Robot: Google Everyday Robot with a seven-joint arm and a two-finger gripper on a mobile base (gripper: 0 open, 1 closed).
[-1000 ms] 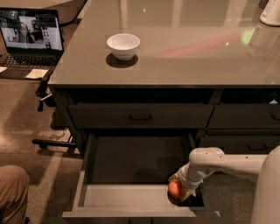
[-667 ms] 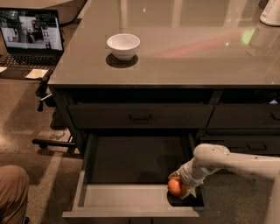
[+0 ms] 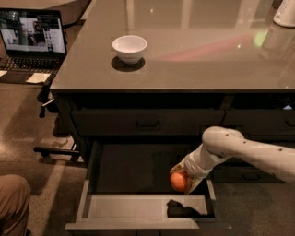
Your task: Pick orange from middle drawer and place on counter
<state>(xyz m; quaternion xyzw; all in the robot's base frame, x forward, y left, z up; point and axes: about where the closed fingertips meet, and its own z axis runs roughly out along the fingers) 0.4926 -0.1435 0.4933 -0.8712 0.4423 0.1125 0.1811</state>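
The middle drawer [image 3: 94,173] is pulled open below the counter [image 3: 193,50], showing dark floor and lighter grey inner walls. The orange [image 3: 178,181] is at the drawer's front right, well above the floor. My gripper [image 3: 183,180] reaches in from the right on a white arm and is shut on the orange, fingers on either side of it. The fruit's right side is hidden by the gripper.
A white bowl [image 3: 129,48] stands on the counter's left part. A white object [image 3: 284,13] stands at the far right back. A closed drawer front with a bar handle [image 3: 148,123] is above the open drawer. A laptop [image 3: 31,39] sits left; a person's knee [image 3: 13,203] is bottom left.
The arm has risen and lifted the orange with it; the drawer and bowl have not moved.
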